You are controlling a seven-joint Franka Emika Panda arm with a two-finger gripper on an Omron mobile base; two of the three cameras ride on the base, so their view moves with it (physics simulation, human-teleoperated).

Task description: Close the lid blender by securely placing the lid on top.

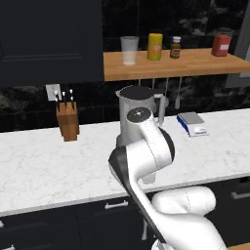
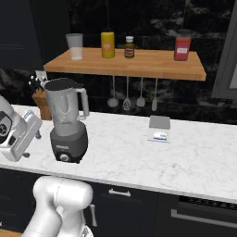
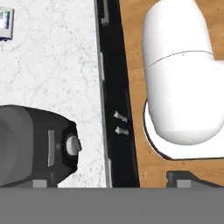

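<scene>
Gripper (image 3: 111, 181) is being held spread wide, nothing pinched. In the hand view, blender (image 3: 35, 144) is being seen at its 9 o'clock on the bench (image 3: 52, 65). Lid (image 2: 62, 84) is being carried on the jar mouth, apparently seated.

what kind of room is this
A kitchen, rendered rather than real: a marble counter holding a blender and knife block, with ladles hanging under a wooden shelf.
</scene>
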